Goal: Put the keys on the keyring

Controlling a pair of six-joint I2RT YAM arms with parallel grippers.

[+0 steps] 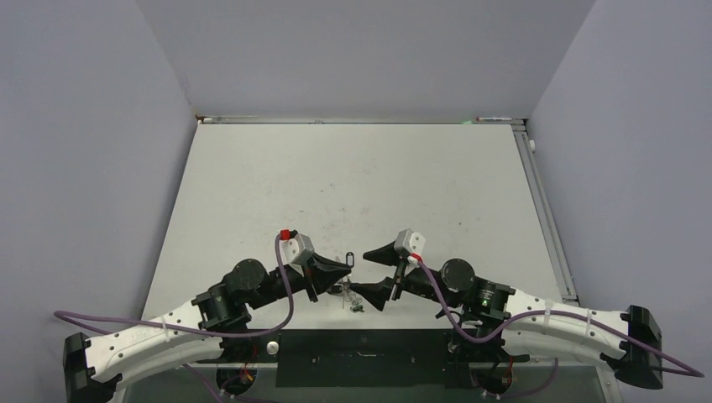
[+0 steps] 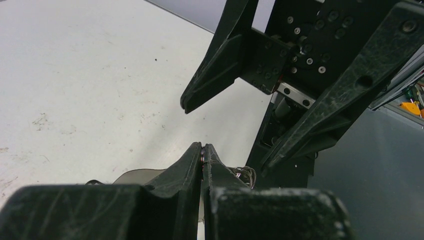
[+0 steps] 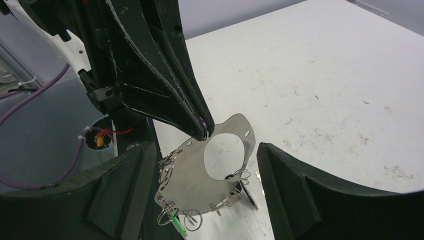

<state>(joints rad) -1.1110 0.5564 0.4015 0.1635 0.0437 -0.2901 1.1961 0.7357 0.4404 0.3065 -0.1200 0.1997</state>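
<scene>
Left gripper [image 3: 206, 132] has its jaws pressed together on the top edge of the keyring [image 3: 192, 175]. The pinch sits right at the rim above the ring's large round hole. In the left wrist view the left gripper [image 2: 202, 151] shows both pads closed flat with only a thin metal sliver between them. From the right wrist the keyring reads as a thin pale-grey flat plate, tilted, with small wire rings hooked along its lower and left edges and a small green piece [image 3: 178, 223] hanging at the bottom. A dark-headed key [image 3: 246, 194] hangs off a ring at the plate's lower right; can't tell if it or the plate's lower edge touches the counter [image 1: 353, 176]. Right gripper [image 3: 205, 150] has its jaws wide apart, one finger on each side of the plate and touching nothing. The left wrist view confirms this: right gripper [image 2: 225, 135] is open and facing the left one, tips just beyond the pinch point. In the top view the left gripper [image 1: 344, 269] and right gripper [image 1: 363, 274] meet nose to nose near the counter's near edge, with the keyring [image 1: 347, 288] between them. It is too small there to resolve rings or keys.
</scene>
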